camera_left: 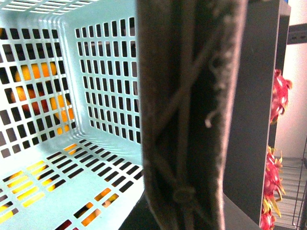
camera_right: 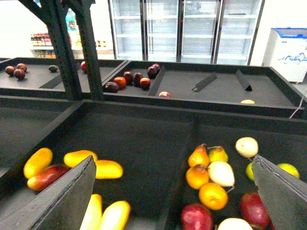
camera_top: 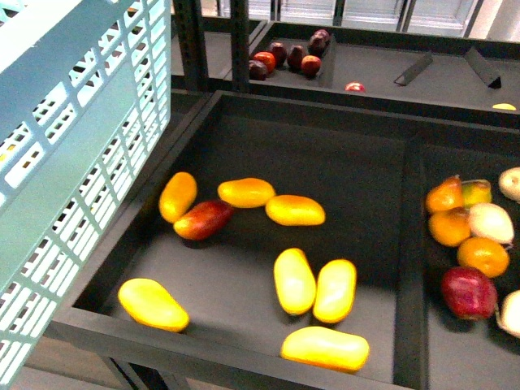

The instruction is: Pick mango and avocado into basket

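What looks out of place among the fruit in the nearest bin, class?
One dark red mango lies among the yellow and orange mangoes in the near bin; its colour makes it the odd one out. Nothing looks spilled or damaged.

My right claw [camera_right: 172,160] stands wide open. Its two dark grey fingers [camera_right: 67,196] are spread far apart, one on either side of the gap, with nothing between them and nothing touching their inner faces. Each shows as a flat wedge. The wrist aims the claw ahead and slightly down. My left claw can be seen close up from its own camera.
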Robot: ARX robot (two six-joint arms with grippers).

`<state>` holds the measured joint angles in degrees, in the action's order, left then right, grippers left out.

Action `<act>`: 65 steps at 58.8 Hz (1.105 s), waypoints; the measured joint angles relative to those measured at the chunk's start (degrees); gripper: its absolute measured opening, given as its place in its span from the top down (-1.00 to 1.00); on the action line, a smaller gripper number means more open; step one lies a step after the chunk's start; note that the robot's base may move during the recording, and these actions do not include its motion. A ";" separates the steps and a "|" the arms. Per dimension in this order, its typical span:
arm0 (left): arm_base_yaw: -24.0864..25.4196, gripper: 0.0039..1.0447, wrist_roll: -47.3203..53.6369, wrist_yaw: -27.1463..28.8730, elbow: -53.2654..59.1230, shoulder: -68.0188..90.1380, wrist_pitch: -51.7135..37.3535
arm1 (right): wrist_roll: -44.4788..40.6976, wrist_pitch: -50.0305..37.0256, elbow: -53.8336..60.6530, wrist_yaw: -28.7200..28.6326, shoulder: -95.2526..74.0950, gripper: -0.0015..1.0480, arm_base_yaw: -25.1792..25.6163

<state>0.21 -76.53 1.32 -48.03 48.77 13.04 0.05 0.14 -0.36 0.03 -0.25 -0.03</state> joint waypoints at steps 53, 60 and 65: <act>0.07 0.89 -0.04 0.17 0.02 0.13 0.04 | 0.00 0.00 0.00 -0.07 0.00 -0.85 0.00; 0.07 0.89 0.00 0.15 -0.02 0.07 0.02 | 0.00 0.00 0.00 -0.07 0.00 -0.85 0.00; 0.04 0.89 -0.07 0.00 -0.02 0.11 0.02 | 0.00 0.00 0.00 -0.04 -0.07 -0.85 0.00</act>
<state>0.25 -76.60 1.32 -48.05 48.88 13.06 0.05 0.14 -0.36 -0.01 -0.32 -0.03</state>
